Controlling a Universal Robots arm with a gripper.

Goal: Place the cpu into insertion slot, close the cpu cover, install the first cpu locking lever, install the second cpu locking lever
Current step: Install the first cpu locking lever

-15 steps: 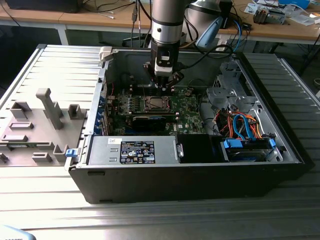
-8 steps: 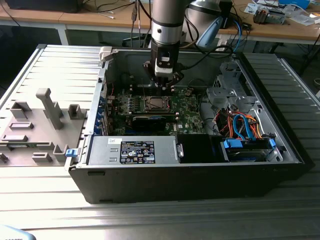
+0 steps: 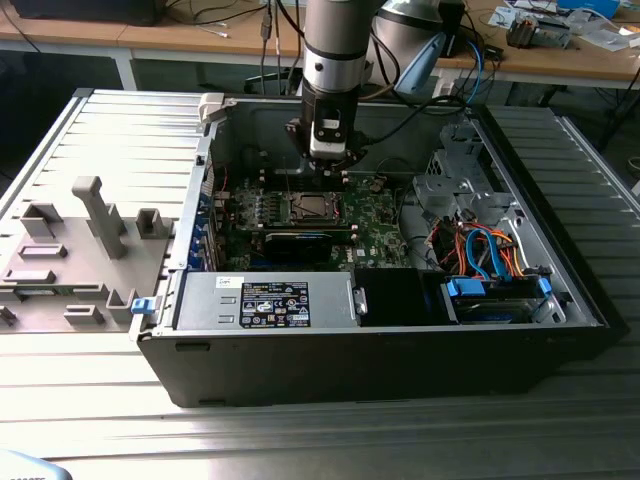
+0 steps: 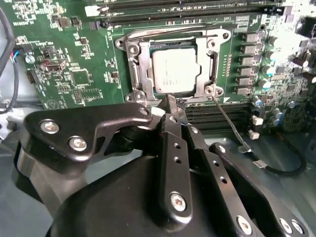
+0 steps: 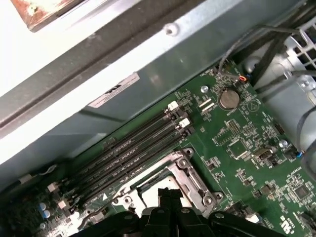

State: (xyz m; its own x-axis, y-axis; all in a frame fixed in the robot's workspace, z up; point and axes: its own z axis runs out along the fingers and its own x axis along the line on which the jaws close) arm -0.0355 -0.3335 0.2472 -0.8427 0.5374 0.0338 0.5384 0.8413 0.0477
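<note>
Pincer (image 3: 323, 165) clenched at the cpu cover's (image 4: 138, 64) 12 o'clock, exterior view; that unlatched lever (image 4: 228, 121) could slip off sideways imo.

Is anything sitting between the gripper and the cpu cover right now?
Nothing visible. The gripper is at the edge of the cpu cover, which frames the cpu; a thin locking lever juts out beside it.

Slatted table (image 3: 320, 440) w/ PC case (image 3: 400, 360) (open), grey jig (image 3: 60, 290)

silver-grey arm (image 3: 335, 45), black gripper (image 4: 172, 106) links, silver screws (image 4: 177, 201).
</note>
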